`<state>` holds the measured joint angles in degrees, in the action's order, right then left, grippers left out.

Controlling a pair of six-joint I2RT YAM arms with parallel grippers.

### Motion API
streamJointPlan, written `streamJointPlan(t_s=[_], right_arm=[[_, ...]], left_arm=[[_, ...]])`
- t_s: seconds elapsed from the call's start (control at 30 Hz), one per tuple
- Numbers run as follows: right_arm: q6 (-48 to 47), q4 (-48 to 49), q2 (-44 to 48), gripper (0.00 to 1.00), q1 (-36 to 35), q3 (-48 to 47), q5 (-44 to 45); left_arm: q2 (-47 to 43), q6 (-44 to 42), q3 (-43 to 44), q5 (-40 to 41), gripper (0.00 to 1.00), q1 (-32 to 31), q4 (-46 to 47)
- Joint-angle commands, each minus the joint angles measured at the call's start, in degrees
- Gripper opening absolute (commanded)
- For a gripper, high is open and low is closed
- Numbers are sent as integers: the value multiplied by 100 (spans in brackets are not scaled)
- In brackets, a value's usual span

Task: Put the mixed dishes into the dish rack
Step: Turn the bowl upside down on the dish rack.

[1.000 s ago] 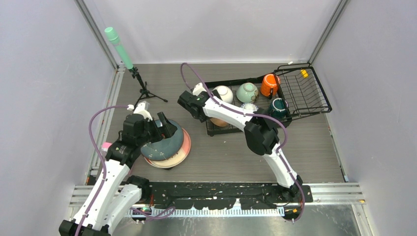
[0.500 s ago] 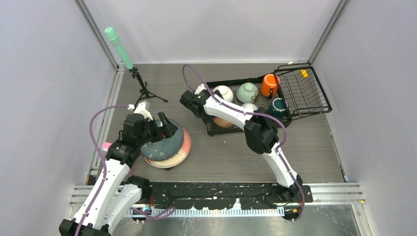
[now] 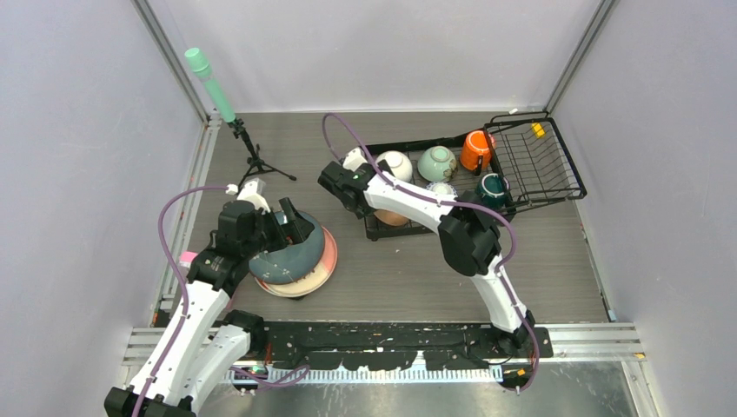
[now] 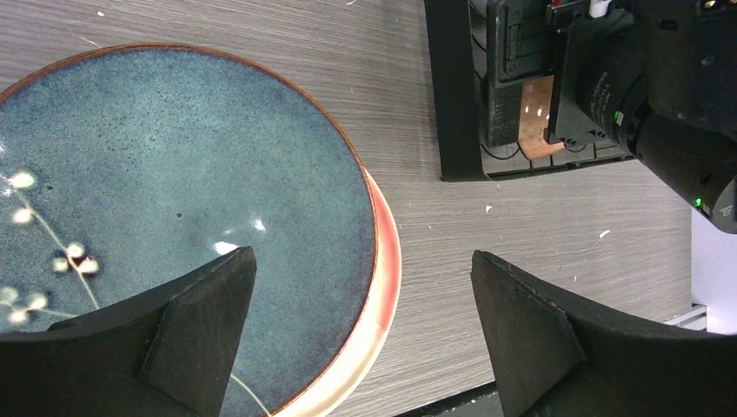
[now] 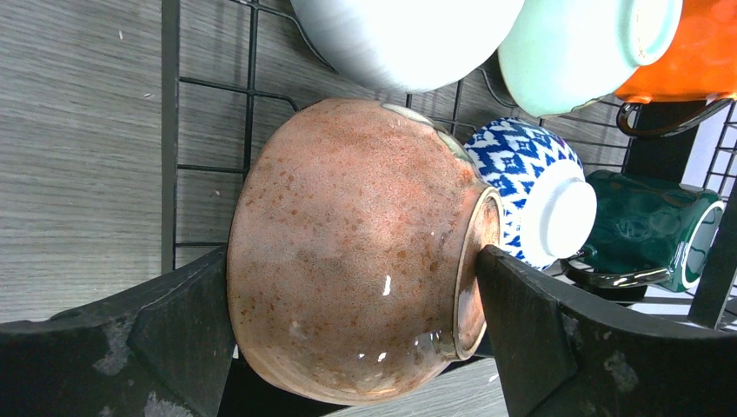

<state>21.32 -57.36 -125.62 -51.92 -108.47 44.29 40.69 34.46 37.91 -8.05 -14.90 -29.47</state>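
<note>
The dark teal speckled plate [image 3: 291,256] [image 4: 174,174] lies on the pink plate [image 3: 328,256] [image 4: 387,261] at the table's left. My left gripper [image 3: 294,224] [image 4: 363,261] is open above their right edge, one finger over the teal plate, the other over bare table. My right gripper [image 3: 352,195] [image 5: 355,269] is open wide, its fingers close on either side of the brown bowl [image 3: 391,217] [image 5: 348,243] in the dish rack [image 3: 539,165] [image 5: 169,130]. The rack also holds the white bowl [image 3: 398,165], mint-green bowl [image 3: 436,162], blue-patterned bowl [image 5: 513,165], orange mug [image 3: 476,149] and dark teal mug [image 3: 492,189].
A mint-green cylinder on a black tripod [image 3: 209,82] stands at the back left. A small pink cup [image 3: 188,258] sits by the left rail beside my left arm. The rack's slotted basket is at the far right, near the wall.
</note>
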Motion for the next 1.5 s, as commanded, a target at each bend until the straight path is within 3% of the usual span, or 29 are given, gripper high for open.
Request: streamJointPlan(t_s=[0.0,0.27,0.47,0.57,0.63,1.07,1.13,1.33,1.47], right_arm=[[395,299,183,100,-106,46,-731],[99,451,138,100,-173,123,771],[68,94,31,100,-302,-151,824],[46,288,259,100,-582,-32,1255],[-90,815,506,100,-583,230,1020],[194,414,369,100,-357,-287,126],[308,535,589,98,-201,-143,-352],[849,907,1345,79,493,467,-1975],[1076,1119,1791,78,818,1060,-2287]], left_arm=[[-25,9,168,-74,97,-5,205],[-1,9,185,-100,98,-5,226],[-15,42,125,-105,98,-5,293],[-46,17,158,-51,98,-5,217],[-109,3,164,21,98,-5,196],[-436,-11,175,257,98,-5,37],[-464,-31,156,255,98,-5,42],[-259,-88,199,102,98,-5,-109],[-305,-80,131,119,98,-5,-108]])
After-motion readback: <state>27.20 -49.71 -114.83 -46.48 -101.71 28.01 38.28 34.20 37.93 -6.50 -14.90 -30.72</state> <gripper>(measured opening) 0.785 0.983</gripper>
